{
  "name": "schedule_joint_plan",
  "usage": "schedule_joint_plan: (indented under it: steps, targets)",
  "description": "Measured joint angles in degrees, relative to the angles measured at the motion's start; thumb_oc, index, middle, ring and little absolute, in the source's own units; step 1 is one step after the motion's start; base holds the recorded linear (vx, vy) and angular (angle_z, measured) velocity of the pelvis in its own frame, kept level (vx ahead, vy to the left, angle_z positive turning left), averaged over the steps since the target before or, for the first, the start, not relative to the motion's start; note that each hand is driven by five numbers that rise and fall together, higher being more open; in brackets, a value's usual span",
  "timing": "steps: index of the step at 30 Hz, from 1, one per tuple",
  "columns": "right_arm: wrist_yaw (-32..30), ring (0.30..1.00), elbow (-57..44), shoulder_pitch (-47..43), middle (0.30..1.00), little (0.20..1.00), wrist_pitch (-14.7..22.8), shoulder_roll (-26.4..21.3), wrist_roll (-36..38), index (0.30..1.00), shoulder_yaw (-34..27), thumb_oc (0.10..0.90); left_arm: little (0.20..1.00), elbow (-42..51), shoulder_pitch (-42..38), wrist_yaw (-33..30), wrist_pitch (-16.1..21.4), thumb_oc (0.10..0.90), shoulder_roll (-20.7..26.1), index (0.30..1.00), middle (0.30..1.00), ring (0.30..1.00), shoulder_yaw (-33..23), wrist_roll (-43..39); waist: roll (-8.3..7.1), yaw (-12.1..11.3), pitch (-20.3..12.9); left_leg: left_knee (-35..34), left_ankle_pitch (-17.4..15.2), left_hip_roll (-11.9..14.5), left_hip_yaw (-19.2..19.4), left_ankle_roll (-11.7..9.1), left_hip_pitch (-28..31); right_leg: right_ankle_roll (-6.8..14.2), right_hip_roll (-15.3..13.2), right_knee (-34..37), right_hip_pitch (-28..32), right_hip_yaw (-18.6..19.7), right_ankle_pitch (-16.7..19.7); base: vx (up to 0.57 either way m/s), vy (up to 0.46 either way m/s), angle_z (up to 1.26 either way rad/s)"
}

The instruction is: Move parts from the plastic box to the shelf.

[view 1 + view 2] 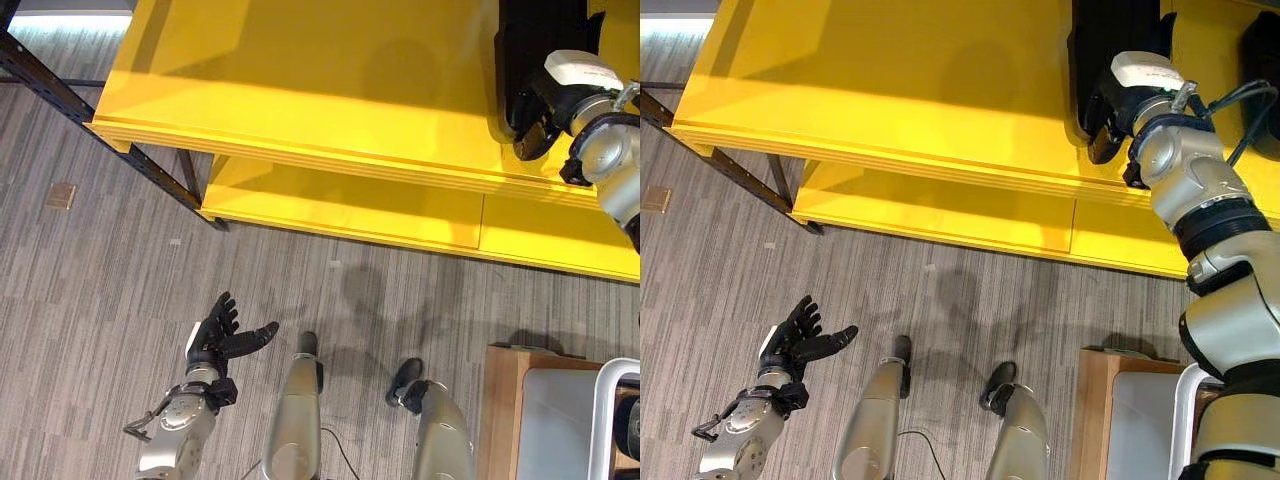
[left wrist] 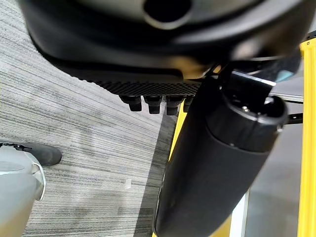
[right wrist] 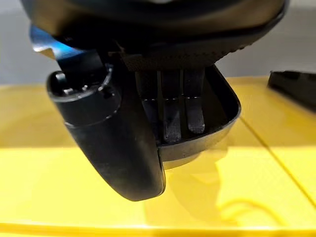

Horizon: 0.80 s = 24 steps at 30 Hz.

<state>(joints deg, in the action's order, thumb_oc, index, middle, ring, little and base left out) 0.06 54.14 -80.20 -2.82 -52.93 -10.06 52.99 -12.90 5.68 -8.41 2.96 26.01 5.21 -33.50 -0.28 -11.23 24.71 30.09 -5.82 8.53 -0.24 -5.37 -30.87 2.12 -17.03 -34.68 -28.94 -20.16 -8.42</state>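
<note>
**Black part on the yellow shelf**

The left hand hangs low over the grey floor, fingers spread apart, holding nothing. Far to the right, the right hand has its fingers and thumb wrapped around a black part on the yellow shelf.

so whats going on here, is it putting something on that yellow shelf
Yes. The right hand is reached out over the yellow shelf, its fingers and thumb curled round a black part that sits at the shelf's top board. Another black part lies further right on the same board. The left hand hangs low over the grey floor, fingers spread and holding nothing. A white-rimmed box shows at the lower right on a wooden stand.
</note>
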Motion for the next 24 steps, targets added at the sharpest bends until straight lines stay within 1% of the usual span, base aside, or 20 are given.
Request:
schedule_joint_plan:
  steps: [9,14,24]
  targets:
    - [0.00,0.300,0.80,-3.16,0.300,0.300,0.05,-0.01,0.04,0.300,0.70,0.400,1.000,0.00,-0.10,-0.04,0.01,0.900,0.01,1.000,1.000,1.000,-0.01,-0.05,0.12,-0.07,-0.07,-0.42,0.25,-0.02,-0.35,-0.32,-0.18,-0.15,-0.01,-0.22,-0.06,-0.54,-0.21,0.00,-0.005,0.01]
    - [0.00,0.300,2.46,-3.44,0.300,0.300,0.39,0.04,0.04,0.300,0.84,0.400,1.000,0.00,-0.10,-0.05,0.08,0.900,0.07,1.000,1.000,1.000,-0.03,-0.08,0.14,-0.13,-0.08,-0.38,0.38,-0.55,-1.33,-0.45,-0.70,-0.11,-0.37,-0.44,-0.14,-1.07,-0.69,0.00,-0.004,0.09]
    - [-0.01,0.300,2.68,-3.78,0.300,0.300,0.13,0.52,1.49,0.300,0.88,0.400,1.000,0.00,-0.42,-0.07,0.24,0.900,0.08,1.000,1.000,1.000,-0.02,-0.16,0.15,-0.42,-0.09,-0.42,0.50,-0.69,-1.55,-0.46,-1.22,-0.10,-0.44,-0.46,-0.47,-1.26,-0.68,0.00,0.000,0.01]
